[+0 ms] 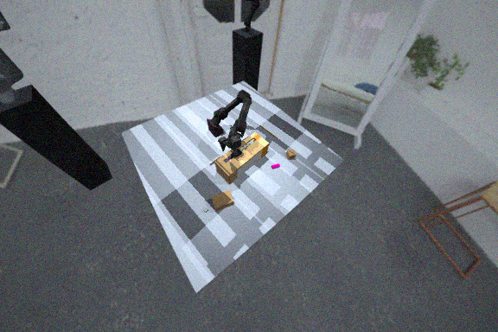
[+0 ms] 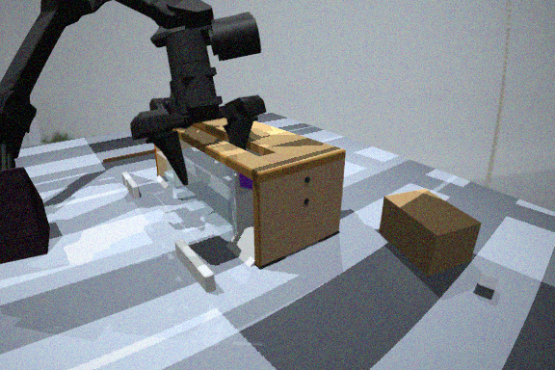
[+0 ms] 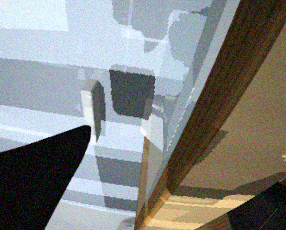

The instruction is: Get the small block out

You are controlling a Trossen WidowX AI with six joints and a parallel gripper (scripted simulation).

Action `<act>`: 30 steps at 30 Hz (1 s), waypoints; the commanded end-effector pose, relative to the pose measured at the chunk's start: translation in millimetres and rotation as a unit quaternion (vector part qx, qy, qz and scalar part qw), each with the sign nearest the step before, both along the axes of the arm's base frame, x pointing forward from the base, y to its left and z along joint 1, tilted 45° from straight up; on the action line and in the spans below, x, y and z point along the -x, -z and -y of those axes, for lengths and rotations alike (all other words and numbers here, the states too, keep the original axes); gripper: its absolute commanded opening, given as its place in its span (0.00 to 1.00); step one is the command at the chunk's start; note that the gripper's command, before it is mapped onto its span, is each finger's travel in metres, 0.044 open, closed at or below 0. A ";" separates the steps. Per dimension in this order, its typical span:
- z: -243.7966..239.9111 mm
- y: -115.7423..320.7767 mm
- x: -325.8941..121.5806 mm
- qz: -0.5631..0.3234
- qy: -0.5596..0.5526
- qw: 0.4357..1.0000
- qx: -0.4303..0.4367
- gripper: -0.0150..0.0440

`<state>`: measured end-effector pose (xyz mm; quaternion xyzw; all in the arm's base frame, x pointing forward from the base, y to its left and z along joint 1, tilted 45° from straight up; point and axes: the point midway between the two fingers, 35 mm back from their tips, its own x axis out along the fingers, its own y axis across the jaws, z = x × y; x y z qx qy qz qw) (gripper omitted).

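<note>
The wooden box [image 1: 232,175] [image 2: 299,209] [image 3: 240,120] stands upright on the table, with its clear front facing the arm's side and a long slot in its top. A purple block [image 2: 246,180] shows through the clear front, high up near the near end in the exterior view; its rest is hidden behind the end wall. My gripper [image 2: 214,166] [image 3: 154,142] is open and empty and straddles the box's front top edge. One finger hangs outside, before the clear front; the other finger's tip reaches down into the top slot. The block does not show in the wrist view.
Pale bars [image 2: 195,266] [image 3: 89,105] lie before the clear front. A brown block [image 1: 223,201] [image 2: 429,233] lies beyond the near end, with a small dark piece [image 1: 206,210] [image 2: 484,291] beside it. A magenta piece [image 1: 276,166] and a small brown cube [image 1: 290,154] lie behind the box.
</note>
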<state>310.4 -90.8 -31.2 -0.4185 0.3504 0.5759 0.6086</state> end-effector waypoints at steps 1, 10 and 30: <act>2.9 6.4 0.5 -0.004 -0.002 1.000 0.000 0.93; 9.4 12.6 -0.1 -0.004 -0.002 1.000 0.000 0.93; 24.4 26.6 -1.6 -0.004 -0.002 1.000 0.001 0.93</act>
